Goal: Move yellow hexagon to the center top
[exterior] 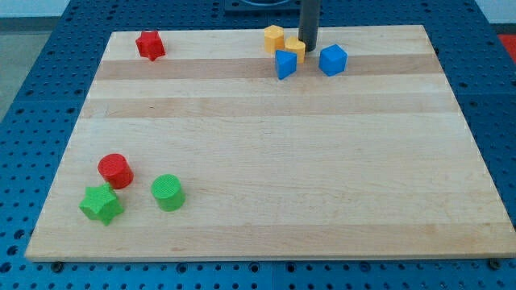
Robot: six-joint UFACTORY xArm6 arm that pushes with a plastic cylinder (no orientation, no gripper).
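Note:
A yellow hexagon [274, 37] sits near the view's top, a little right of centre on the wooden board [266, 153]. A second yellow block [295, 50] touches its lower right side; its shape is unclear. My tip [307, 49] rests just right of that second yellow block, touching or nearly touching it. A blue block [285, 64] lies just below the yellow pair, and a blue cube [332, 60] lies right of my tip.
A red star [150, 45] is at the top left. At the bottom left stand a red cylinder [115, 170], a green cylinder [168, 192] and a green star [101, 203].

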